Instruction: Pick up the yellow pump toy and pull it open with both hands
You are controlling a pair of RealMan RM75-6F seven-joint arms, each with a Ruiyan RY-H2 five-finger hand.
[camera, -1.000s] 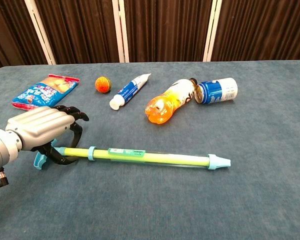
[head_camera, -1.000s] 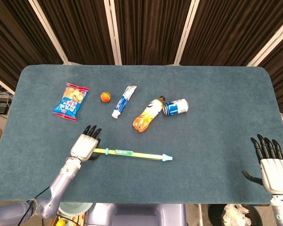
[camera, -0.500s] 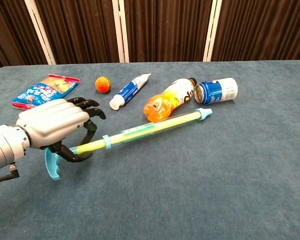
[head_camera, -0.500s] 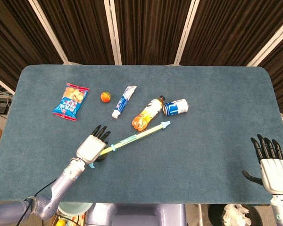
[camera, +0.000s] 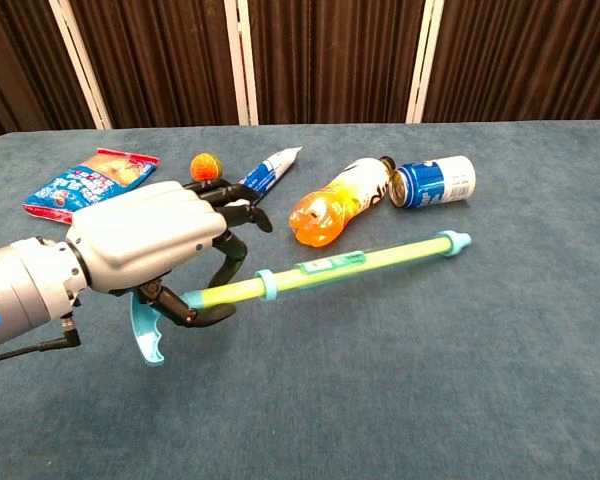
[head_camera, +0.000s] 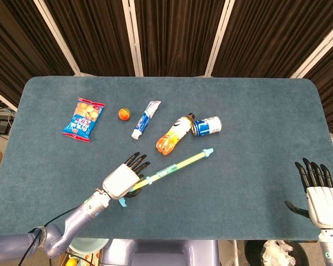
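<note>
The yellow pump toy [head_camera: 177,165] [camera: 350,264] is a long thin tube with light-blue ends, lifted off the table and slanting up to the right. My left hand [head_camera: 124,180] [camera: 155,247] grips its handle end, fingers curled round the tube, with the blue handle [camera: 148,340] hanging below. The nozzle tip [camera: 456,240] points right, in front of the blue can. At the table's near right corner my right hand [head_camera: 320,193] hovers with fingers spread and nothing in it; the chest view does not show it.
Behind the toy lie an orange drink bottle [head_camera: 172,136], a blue can [head_camera: 207,125], a toothpaste tube [head_camera: 145,119], a small orange ball [head_camera: 124,113] and a snack bag [head_camera: 83,118]. The table [head_camera: 255,111] is covered in blue-grey cloth.
My left hand has lifted the pump toy off the table, swung its tip away from me and carried it right. The right hand has not moved.
</note>
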